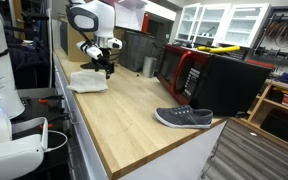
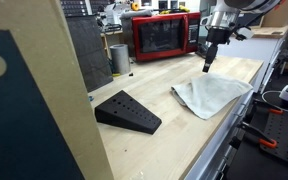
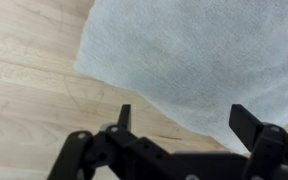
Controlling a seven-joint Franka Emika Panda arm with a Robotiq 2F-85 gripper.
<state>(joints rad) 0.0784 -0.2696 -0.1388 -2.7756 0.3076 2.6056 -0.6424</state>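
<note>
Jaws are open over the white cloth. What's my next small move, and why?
Probably lower straight down a little. The gripper is open, and in the wrist view its fingers straddle the edge of the white cloth on the wooden countertop. In an exterior view the gripper seems to hang just above the cloth, not touching, so closing now would likely catch nothing.

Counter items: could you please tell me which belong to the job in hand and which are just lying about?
In hand: gripper, open above the white cloth.
Lying about: grey shoe, red microwave, metal canister.
</note>
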